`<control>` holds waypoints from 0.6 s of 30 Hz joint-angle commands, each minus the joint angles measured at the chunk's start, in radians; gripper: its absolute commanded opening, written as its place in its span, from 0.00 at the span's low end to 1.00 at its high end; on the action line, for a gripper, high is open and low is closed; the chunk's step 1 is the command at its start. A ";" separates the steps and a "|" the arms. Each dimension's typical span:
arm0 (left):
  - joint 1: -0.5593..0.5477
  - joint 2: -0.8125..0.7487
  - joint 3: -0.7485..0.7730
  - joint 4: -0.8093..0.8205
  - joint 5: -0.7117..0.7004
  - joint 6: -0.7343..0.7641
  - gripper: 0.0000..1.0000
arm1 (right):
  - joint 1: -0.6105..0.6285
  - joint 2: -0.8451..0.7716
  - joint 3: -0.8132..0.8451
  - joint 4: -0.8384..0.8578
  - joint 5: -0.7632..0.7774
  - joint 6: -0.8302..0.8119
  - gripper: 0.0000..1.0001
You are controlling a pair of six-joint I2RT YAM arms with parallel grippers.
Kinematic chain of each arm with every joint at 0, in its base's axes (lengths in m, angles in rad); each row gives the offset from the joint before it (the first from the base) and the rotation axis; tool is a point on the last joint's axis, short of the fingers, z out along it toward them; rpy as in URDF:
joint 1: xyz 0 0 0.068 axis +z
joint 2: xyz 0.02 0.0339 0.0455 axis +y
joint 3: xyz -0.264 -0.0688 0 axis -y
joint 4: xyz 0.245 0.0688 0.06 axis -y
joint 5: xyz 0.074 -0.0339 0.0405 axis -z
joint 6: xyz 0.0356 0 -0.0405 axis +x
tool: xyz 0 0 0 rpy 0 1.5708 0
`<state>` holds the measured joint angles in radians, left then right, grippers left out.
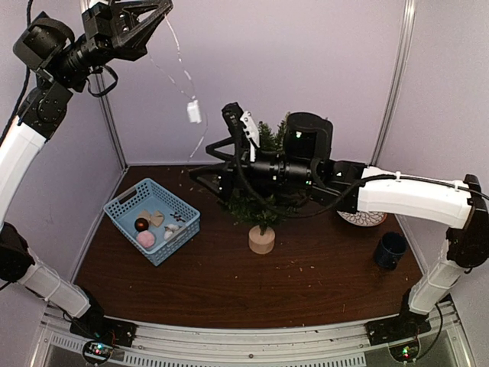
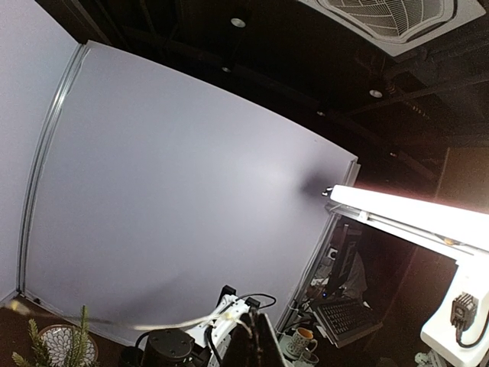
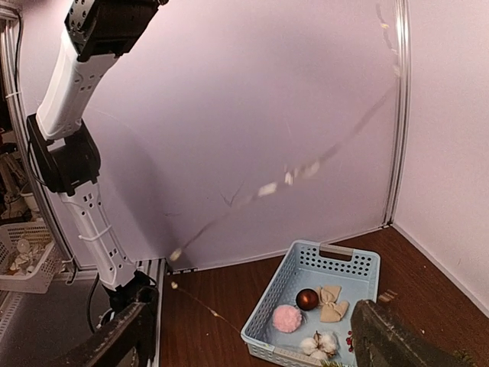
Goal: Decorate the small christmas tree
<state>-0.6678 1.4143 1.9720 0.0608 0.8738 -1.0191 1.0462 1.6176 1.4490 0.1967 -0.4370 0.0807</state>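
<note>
The small christmas tree (image 1: 263,200) stands mid-table on a pale round base (image 1: 261,239); its tip shows in the left wrist view (image 2: 79,336). My left gripper (image 1: 155,17) is raised high at the top left, shut on a thin light string (image 1: 182,67). A white box (image 1: 194,112) hangs on the string, which drops toward the tree. It shows as a blurred streak in the wrist views (image 2: 187,323) (image 3: 306,170). My right gripper (image 1: 215,147) reaches leftward across the tree's top. Its jaws (image 3: 252,345) are spread wide and hold nothing.
A light-blue basket (image 1: 122,203) (image 3: 263,327) at the left holds a maroon ball (image 3: 307,299), a pink pom-pom (image 3: 287,318), a beige bow (image 3: 331,303) and a cotton tuft (image 3: 317,345). A dark mug (image 1: 390,250) and a patterned plate (image 1: 365,219) sit at the right.
</note>
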 commanded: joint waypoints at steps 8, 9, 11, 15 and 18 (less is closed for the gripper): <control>-0.005 -0.034 -0.044 0.071 -0.026 -0.003 0.00 | 0.035 0.073 0.086 0.071 0.002 -0.019 0.77; -0.005 -0.038 -0.052 0.073 -0.029 -0.001 0.00 | 0.038 0.073 0.085 0.076 -0.001 -0.025 0.75; -0.006 -0.045 -0.068 0.080 -0.038 0.000 0.00 | 0.044 0.075 0.090 0.080 -0.007 -0.032 0.59; -0.006 -0.052 -0.084 0.088 -0.052 0.005 0.00 | 0.051 0.073 0.101 0.081 -0.024 -0.041 0.32; -0.006 -0.059 -0.098 0.092 -0.063 0.012 0.00 | 0.055 0.062 0.101 0.074 -0.027 -0.056 0.13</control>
<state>-0.6689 1.3796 1.8893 0.0910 0.8379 -1.0225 1.0904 1.6844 1.5204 0.2592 -0.4450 0.0441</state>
